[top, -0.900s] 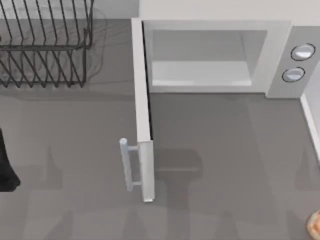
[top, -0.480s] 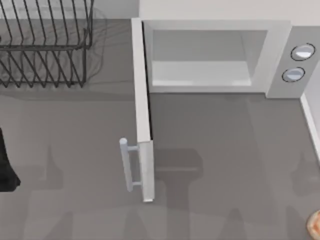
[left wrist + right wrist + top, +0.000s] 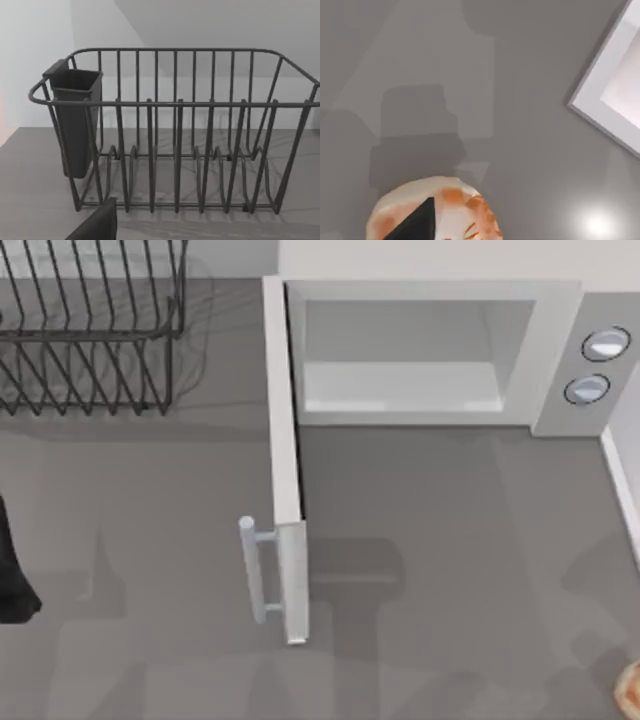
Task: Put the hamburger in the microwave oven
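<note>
Bench (image 3: 430, 540): a plain grey surface across the top view; the stretch between the open door and the hamburger is bare, so judging from this, a carry to the cavity has nothing in its way.

Microwave oven (image 3: 430, 290): a white box at the upper middle and upper right of the top view, cavity mouth facing the bare bench.

Door (image 3: 284, 460): swung fully out on its side hinge and running down the frame from the cavity's left edge, with the silver bar handle (image 3: 252, 570) on its outer face. It stands open so that the pale grey cavity (image 3: 400, 375) can take the food.

Knobs (image 3: 596, 365): two round silver ones on the panel at the cavity's right, untouched.

Wire rack (image 3: 90, 330): dark, at the upper left of the top view, well apart from the oven. The left wrist view faces it straight on, with a dark cup (image 3: 75, 120) hung on one end; it plays no part in the task.

Left arm (image 3: 12, 570): a dark shape at the left edge of the top view, parked. Its end effector's state: cannot tell.

Hamburger (image 3: 437, 212): at the lower middle of the right wrist view, and at the lower right corner of the top view, resting on the bench, well apart from the cavity.

Right end effector (image 3: 417, 222): a dark finger tip (image 3: 420, 220) shows over the bun, seemingly lined up for a grasp. Spread or pinching: cannot tell.

Progress: the hamburger is not yet in the oven.
</note>
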